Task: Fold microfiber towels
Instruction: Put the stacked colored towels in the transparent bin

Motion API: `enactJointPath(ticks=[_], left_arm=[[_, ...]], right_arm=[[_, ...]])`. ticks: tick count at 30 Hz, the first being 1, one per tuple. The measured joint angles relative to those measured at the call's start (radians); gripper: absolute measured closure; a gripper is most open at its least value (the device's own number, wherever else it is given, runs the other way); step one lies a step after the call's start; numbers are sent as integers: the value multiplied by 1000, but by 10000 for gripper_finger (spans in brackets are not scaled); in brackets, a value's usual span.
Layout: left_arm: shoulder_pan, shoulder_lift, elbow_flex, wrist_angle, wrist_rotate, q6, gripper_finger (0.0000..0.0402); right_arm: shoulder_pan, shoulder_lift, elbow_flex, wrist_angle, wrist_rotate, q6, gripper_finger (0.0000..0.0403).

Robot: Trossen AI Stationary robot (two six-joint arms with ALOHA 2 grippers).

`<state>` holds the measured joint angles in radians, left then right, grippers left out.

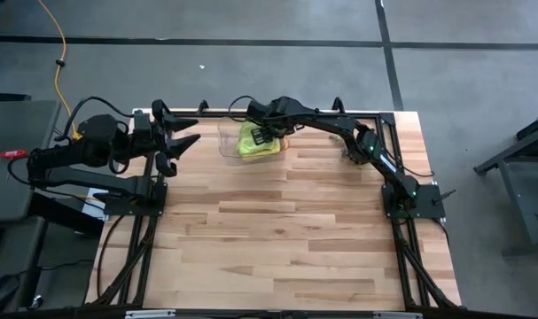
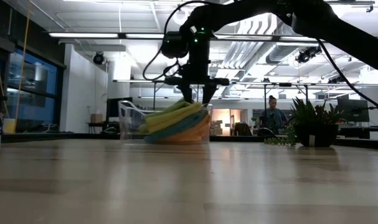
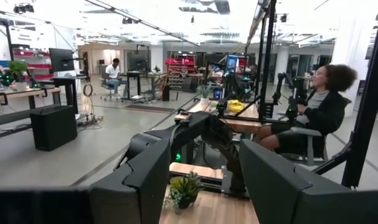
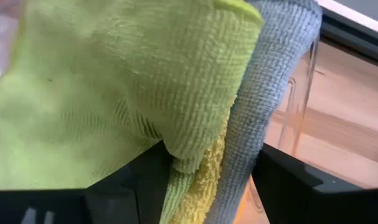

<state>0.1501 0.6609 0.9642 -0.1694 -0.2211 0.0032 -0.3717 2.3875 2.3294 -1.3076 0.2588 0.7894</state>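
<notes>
I see my right gripper (image 1: 265,138) at the table's far edge, its spread fingers (image 4: 123,186) straddling the lime green towel (image 4: 114,93), not clamped.

The scene is lit evenly from overhead — ceiling light strips (image 2: 176,35) are seen glaring in the low view. Soft shadows are cast on the table (image 1: 286,230). The lime green towel (image 4: 114,87) is rendered slightly blurred — very close.

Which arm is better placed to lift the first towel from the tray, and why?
Right. The right gripper is over the clear tray, its fingers astride the lime green towel. The left gripper waits open at the table's left edge.
</notes>
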Motion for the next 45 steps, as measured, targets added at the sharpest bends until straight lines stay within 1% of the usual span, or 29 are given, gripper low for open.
enactJointPath(ticks=[8,17,24,27,29,31,33,35,37,38,39,42,45], left_arm=[[0,0,0,-18,0,-2,220],[0,0,0,-44,-3,-18,220],[0,0,0,-44,-3,-26,220],[0,0,0,-44,-4,-26,220],[0,0,0,-44,-8,-26,220],[0,0,0,-44,-13,-26,220],[0,0,0,-44,-27,-26,220],[0,0,0,-44,-30,-30,220],[0,0,0,-44,-30,-36,220],[0,0,0,-44,-30,-37,220],[0,0,0,-44,-30,-37,220],[0,0,0,-44,-33,-39,220],[0,0,0,-44,-39,-53,220]], right_arm=[[0,-29,0,-19,24,14,197],[-3,-52,0,-97,61,14,197],[-1,-102,0,-114,96,-30,197],[-8,-122,0,-110,90,-53,197],[-9,-137,0,-76,76,-84,203],[-10,-144,1,-6,38,-141,221],[-8,-141,-1,62,-24,-191,254],[-9,-128,-8,141,-93,-216,303],[-11,-105,-8,195,-149,-231,363],[-14,-94,-10,215,-169,-237,383],[-14,-83,-10,227,-184,-244,390],[-16,-64,-11,210,-165,-232,381],[-27,-44,-11,162,-144,-240,397]])
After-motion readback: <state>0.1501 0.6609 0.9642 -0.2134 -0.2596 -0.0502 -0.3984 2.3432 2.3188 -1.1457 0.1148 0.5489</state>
